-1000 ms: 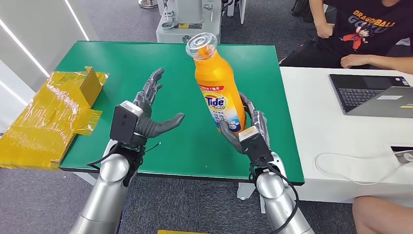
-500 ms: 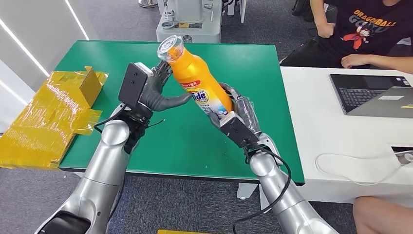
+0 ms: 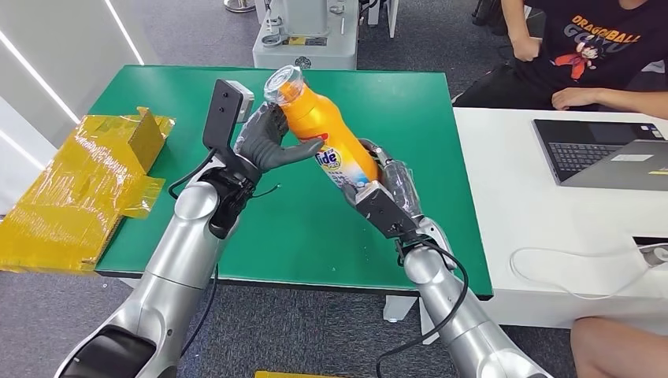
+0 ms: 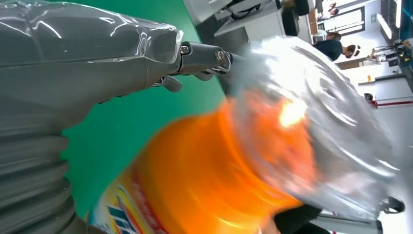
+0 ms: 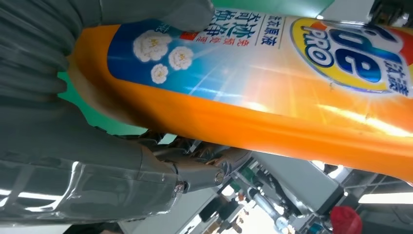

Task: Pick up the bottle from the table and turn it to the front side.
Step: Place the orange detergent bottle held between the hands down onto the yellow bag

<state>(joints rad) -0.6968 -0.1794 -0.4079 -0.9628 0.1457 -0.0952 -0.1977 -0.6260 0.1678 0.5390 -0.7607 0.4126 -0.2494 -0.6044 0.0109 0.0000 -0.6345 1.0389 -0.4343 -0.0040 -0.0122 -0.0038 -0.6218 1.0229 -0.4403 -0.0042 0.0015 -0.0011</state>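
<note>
Your right hand (image 3: 384,189) grips the orange bottle (image 3: 327,142) by its base, holding it clear above the green table (image 3: 142,87), tilted, clear cap (image 3: 283,83) toward your left hand (image 3: 268,142). Left hand's thumb and fingers are closed around the bottle's neck just below the cap. Label faces you.

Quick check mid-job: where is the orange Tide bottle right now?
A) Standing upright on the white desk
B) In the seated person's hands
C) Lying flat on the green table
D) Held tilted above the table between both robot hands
D: the orange Tide bottle leans, cap up-left, off the green table, with the right robot hand gripping its base and the left robot hand touching its neck.
</note>
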